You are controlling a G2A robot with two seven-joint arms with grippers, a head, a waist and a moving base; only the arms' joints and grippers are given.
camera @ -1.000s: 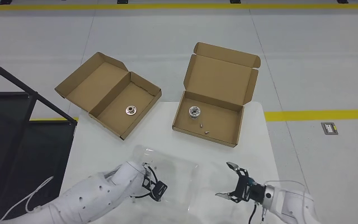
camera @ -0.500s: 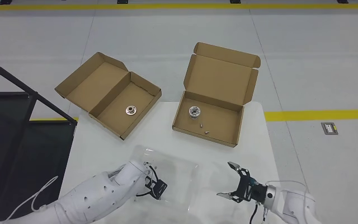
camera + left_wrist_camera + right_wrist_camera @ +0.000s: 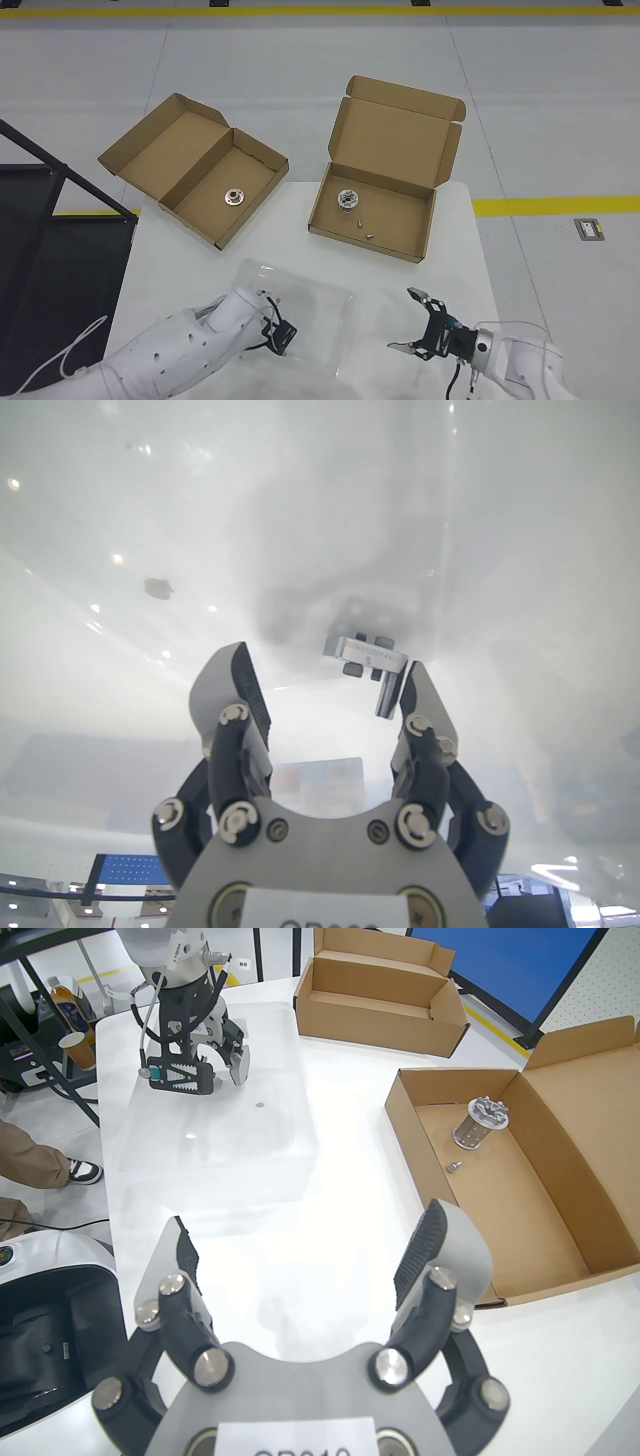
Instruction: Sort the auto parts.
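On the white table, from the top view: sitting open at the far edge, close together, two cardboard boxes, evidently serving as sorting bins. Holding a flanged ring in the ring box, and a ribbed cylinder with a small screw near it in the cylinder box. Hovering inside the clear tray at the near side, the left gripper. Waiting beside the tray over bare table, the right gripper, fingers spread wide, probably parked there to avoid crowding the tray.

From the left wrist view: pointing down at the tray floor with fingers apart, clamping nothing. Lying on that floor, a small metal bracket with dark bolt heads, touching or just beside the tip of one finger rather than centred in the gap. Judging the grasp as not yet lined up, and calling for a sideways shift before closing. Lying farther off, a tiny dark fleck, too small to identify.

From the right wrist view: looking across the table between parted fingers, gripping nothing. Standing upright on its end in its box, the cylinder, with the screw close by. Sitting farther back, the ring box.
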